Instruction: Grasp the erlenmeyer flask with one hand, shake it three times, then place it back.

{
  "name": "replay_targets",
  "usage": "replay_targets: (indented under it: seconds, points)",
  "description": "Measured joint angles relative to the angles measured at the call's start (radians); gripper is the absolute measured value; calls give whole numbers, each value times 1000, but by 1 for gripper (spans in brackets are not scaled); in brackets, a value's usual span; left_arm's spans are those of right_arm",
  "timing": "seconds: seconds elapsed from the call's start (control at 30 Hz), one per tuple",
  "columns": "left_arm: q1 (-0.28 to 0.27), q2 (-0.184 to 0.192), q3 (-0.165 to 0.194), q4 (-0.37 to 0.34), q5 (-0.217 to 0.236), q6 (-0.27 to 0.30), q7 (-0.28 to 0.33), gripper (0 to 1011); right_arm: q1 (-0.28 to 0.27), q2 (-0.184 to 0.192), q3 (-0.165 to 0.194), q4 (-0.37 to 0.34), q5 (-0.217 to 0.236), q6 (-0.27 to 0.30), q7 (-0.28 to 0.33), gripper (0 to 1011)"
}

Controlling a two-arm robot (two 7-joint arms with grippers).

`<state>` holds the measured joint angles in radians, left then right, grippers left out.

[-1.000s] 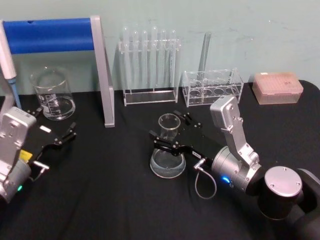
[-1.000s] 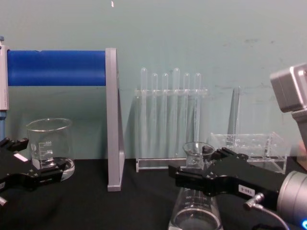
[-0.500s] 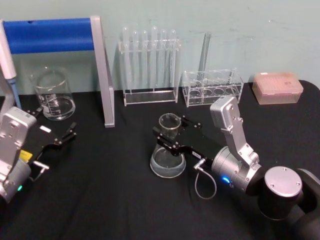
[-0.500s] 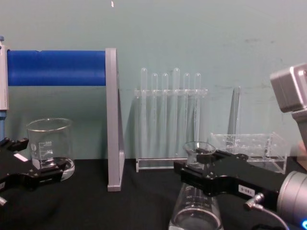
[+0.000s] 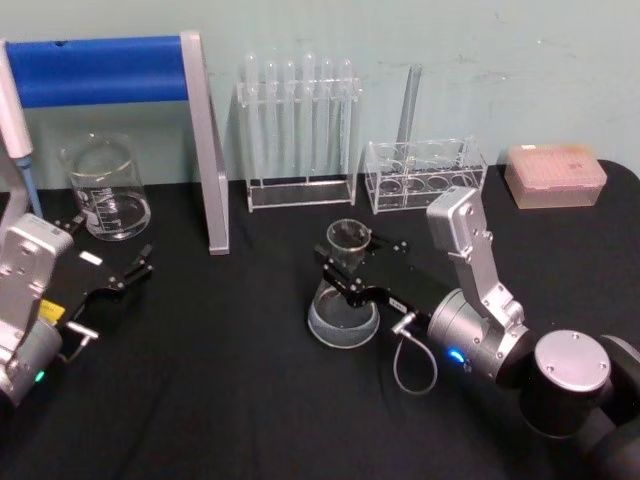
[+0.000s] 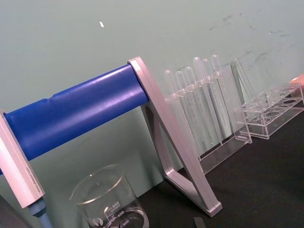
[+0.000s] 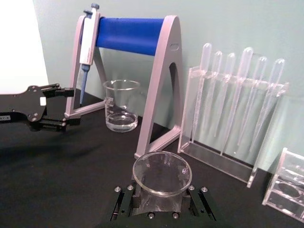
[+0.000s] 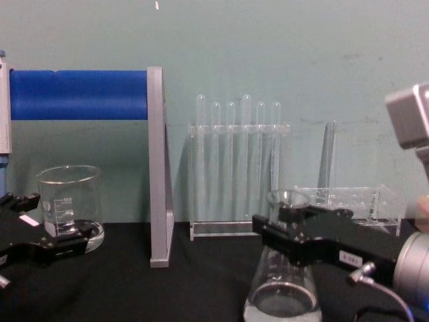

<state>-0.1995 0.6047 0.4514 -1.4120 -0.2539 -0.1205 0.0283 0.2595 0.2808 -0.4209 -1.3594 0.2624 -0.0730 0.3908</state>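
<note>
While the surface is black cloth (image 5: 230,400) | pale green wall (image 5: 520,50) behind | right gripper (image 5: 348,262) pinching erlenmeyer flask (image 5: 343,318) neck | left gripper (image 5: 110,242) parked left, fingers spread

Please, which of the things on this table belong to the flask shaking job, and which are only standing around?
In the job:
erlenmeyer flask; right gripper, shut on its neck.

Only standing around:
glass beaker; pipette stand with a pipette; test tube rack; low clear rack; pipette tip box; left gripper, open, near the beaker.
</note>
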Motion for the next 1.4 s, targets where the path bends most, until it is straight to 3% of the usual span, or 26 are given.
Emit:
replay_targets:
  seconds: [0.63,1.4]
  points:
    - [0,0,0,0,0,0,0,1001,-41,40,75,-182,6,82,-39,449]
    - [0,0,0,0,0,0,0,1001,-49,36,88,-192,5,87,-46,449]
